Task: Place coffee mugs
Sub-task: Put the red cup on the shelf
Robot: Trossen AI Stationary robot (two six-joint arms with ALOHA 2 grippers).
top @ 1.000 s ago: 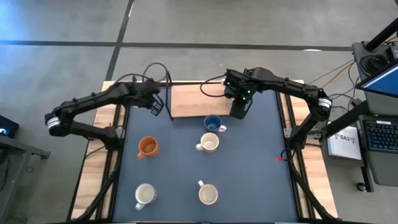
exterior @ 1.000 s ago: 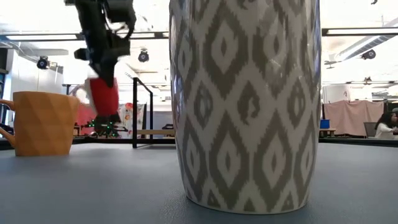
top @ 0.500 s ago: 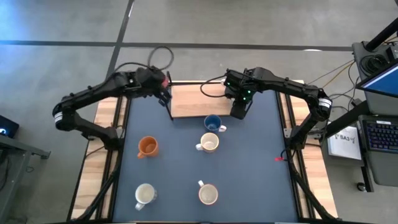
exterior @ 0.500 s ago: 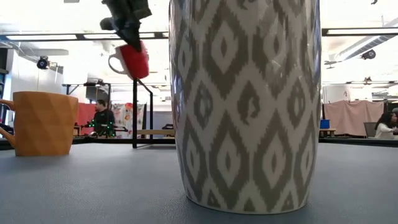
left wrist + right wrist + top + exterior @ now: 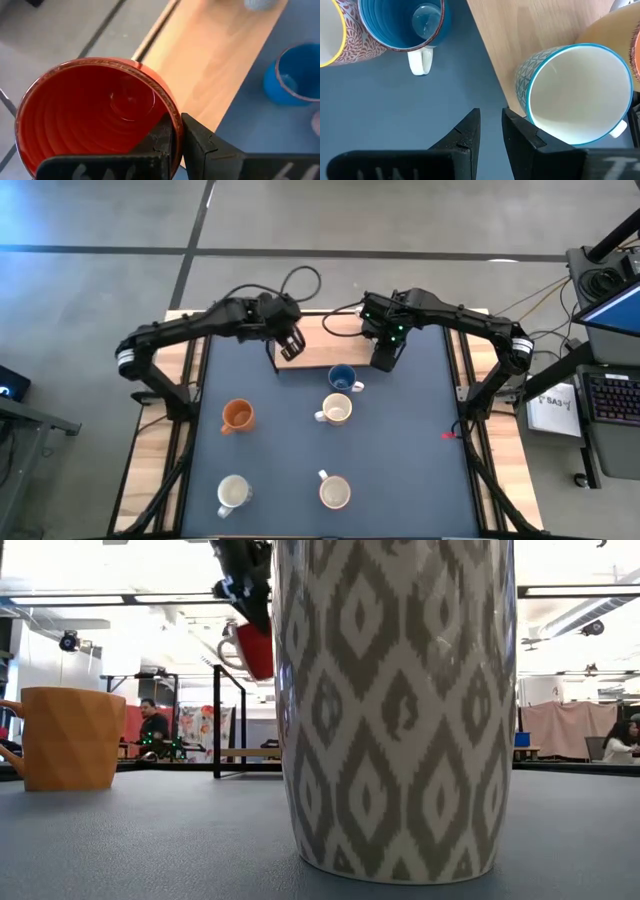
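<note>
Moved rightward since half a second ago: left gripper (image 5: 290, 340), then beside the black upright post at the board's left edge, now over the wooden board (image 5: 345, 352) itself. Clamped on the rim of the red mug (image 5: 95, 117), one finger inside the bowl, one outside; mug carried in the air, tipped, handle toward the left in the low view (image 5: 255, 648). In that view shifted from left of the post to against the edge of the big patterned mug (image 5: 395, 710).

Unchanged: right gripper (image 5: 383, 358), parked at the board's right end, fingers nearly together on nothing (image 5: 490, 131), with a teal-rimmed white mug (image 5: 577, 95) on the board just beside them.

On the dark mat (image 5: 400, 470): blue mug (image 5: 342, 378) just below the board, a cream mug (image 5: 336, 411) under it, orange mug (image 5: 237, 416) to the left, two more pale mugs (image 5: 233, 493) (image 5: 334, 492) nearest the front.

Hidden: the middle of the low view behind the patterned mug, including half the red mug. Orange mug (image 5: 68, 737) cut off at the left edge there. In the high view the red mug lost under the left gripper.
</note>
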